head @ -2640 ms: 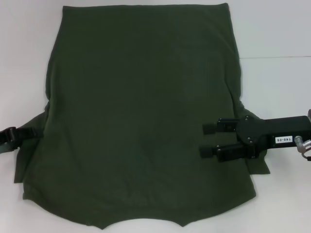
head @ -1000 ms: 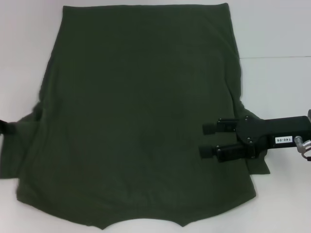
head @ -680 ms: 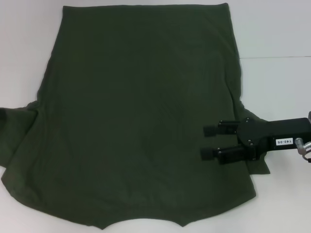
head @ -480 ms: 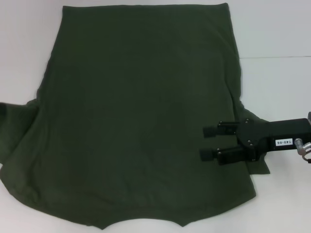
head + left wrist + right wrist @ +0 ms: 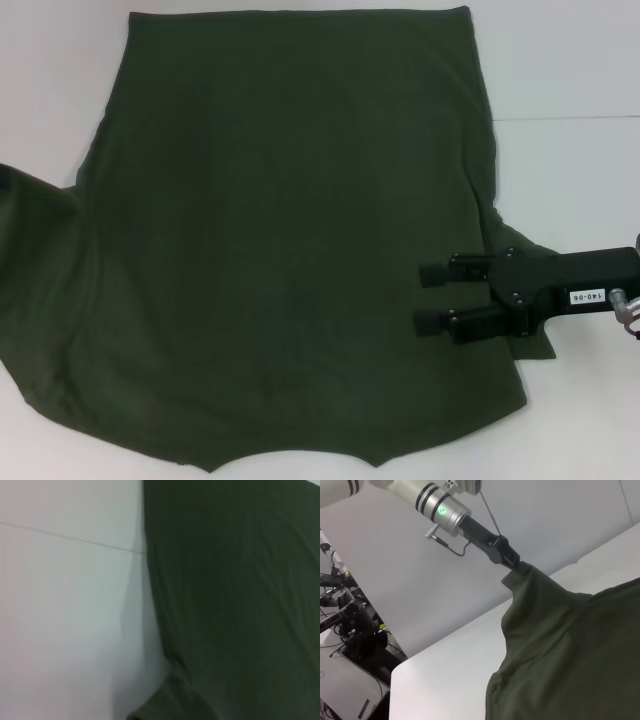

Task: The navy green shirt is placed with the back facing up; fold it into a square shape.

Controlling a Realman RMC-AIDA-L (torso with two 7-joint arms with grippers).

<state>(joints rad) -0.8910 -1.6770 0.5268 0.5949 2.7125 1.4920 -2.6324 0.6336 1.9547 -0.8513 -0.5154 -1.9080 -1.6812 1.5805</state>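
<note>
Dark olive-green soft shirt lies spread on the white bench, its left sleeve lifted and pinched by the left gripper, while the black right gripper hovers fingers apart over its right side.

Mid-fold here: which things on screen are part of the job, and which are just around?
In the job:
- navy green shirt, spread on the table
- left gripper, shut on the shirt's sleeve, lifting it
- right gripper, open over the shirt's right edge

Just around:
- white table
- equipment and cables beyond the table
</note>
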